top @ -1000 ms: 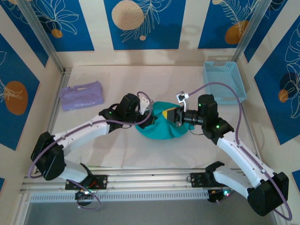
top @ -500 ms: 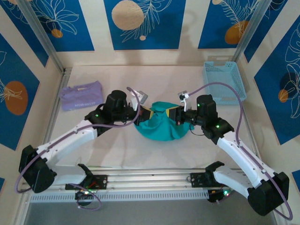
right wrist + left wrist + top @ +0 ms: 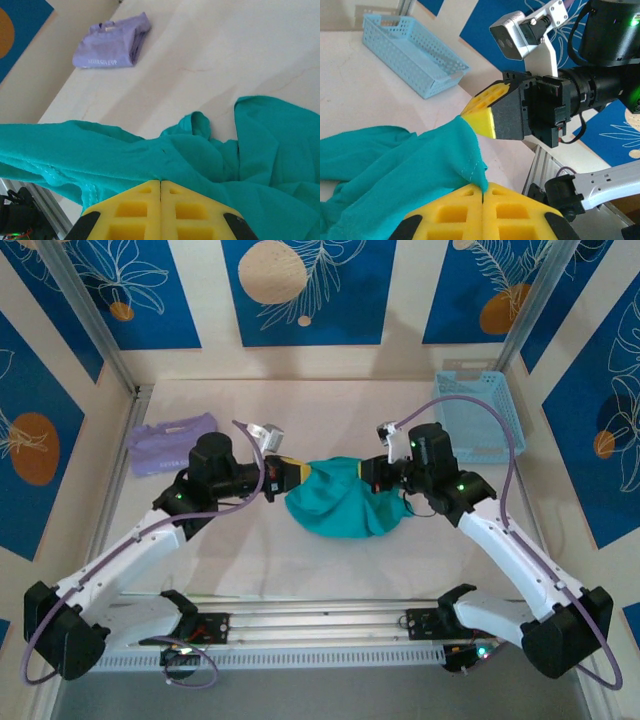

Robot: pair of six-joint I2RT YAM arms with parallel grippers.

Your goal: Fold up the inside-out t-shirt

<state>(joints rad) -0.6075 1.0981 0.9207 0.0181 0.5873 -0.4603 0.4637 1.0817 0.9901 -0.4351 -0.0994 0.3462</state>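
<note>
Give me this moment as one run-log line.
left gripper: jaws shut on t-shirt edge | right gripper: jaws shut on t-shirt edge | t-shirt: bunched, unfolded, slung between grippers

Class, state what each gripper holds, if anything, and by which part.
Both hold the teal t-shirt. The left gripper pinches a stitched hem edge. The right gripper pinches the fabric at the opposite end, and the cloth spans between them.
</note>
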